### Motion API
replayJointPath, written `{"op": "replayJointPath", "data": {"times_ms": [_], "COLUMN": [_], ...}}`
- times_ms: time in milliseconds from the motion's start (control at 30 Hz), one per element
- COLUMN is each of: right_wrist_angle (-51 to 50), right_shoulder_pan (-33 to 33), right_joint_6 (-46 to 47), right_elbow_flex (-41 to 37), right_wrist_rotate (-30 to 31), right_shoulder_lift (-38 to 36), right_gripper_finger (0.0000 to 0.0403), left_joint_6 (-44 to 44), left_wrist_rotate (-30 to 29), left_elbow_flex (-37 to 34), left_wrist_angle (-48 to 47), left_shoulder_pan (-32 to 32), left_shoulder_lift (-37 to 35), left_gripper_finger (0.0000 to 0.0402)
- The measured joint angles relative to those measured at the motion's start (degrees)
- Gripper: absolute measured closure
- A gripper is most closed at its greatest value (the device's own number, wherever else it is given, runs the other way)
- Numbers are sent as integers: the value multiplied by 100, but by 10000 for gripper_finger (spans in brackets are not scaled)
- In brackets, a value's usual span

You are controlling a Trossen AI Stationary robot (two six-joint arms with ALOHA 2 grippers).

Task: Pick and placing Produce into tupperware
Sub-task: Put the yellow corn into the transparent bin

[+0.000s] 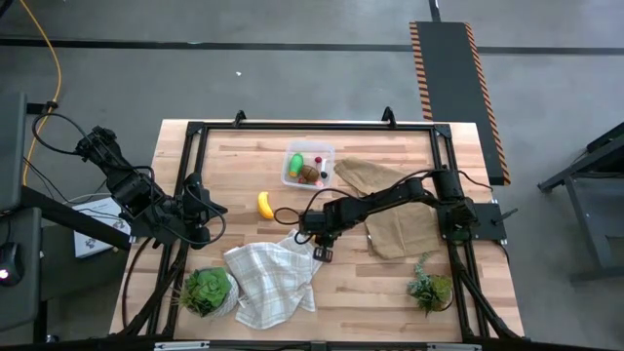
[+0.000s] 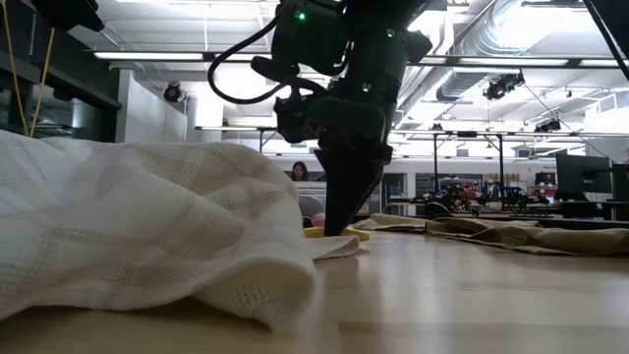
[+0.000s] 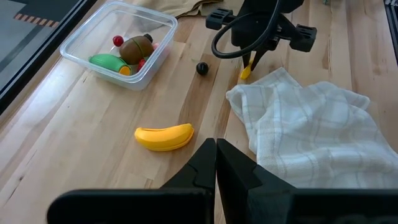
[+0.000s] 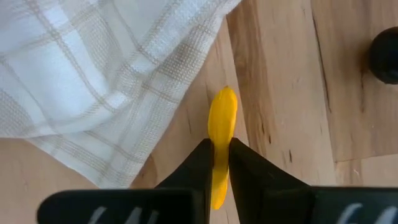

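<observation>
Right pincer [image 4: 216, 163] is down near the middle of the surface [image 1: 390, 283], fingers narrowed to a slit and clamped on the small yellow piece [image 4: 222, 127], a slim, glossy sliver lying just beside the cloth [image 4: 93, 74] corner. Left pincer [image 3: 215, 163] hangs pressed shut and empty near the left edge. The banana [image 3: 164, 136] lies left of centre; a dark berry [image 3: 202, 68] sits nearby. The tupperware [image 3: 157, 57], toward the far edge, holds green, brown and red produce.
</observation>
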Motion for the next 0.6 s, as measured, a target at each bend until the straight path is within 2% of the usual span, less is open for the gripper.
{"op": "replayJointPath", "data": {"times_ms": [167, 467, 600], "right_wrist_angle": [-53, -81, -270], "right_shoulder_pan": [0, -133, -224], "right_joint_6": [95, 91, 87], "right_elbow_flex": [124, 1072, 1472], "right_wrist_rotate": [-2, 20, 369], "right_shoulder_lift": [9, 9, 7], "right_gripper_finger": [372, 373, 373], "left_joint_6": [0, 0, 0], "left_wrist_rotate": [0, 1, 0], "left_elbow_flex": [1, 1, 0], "left_wrist_angle": [0, 0, 0], "left_shoulder_pan": [0, 0, 1], "left_shoulder_lift": [0, -1, -2], "left_gripper_finger": [399, 399, 399]}}
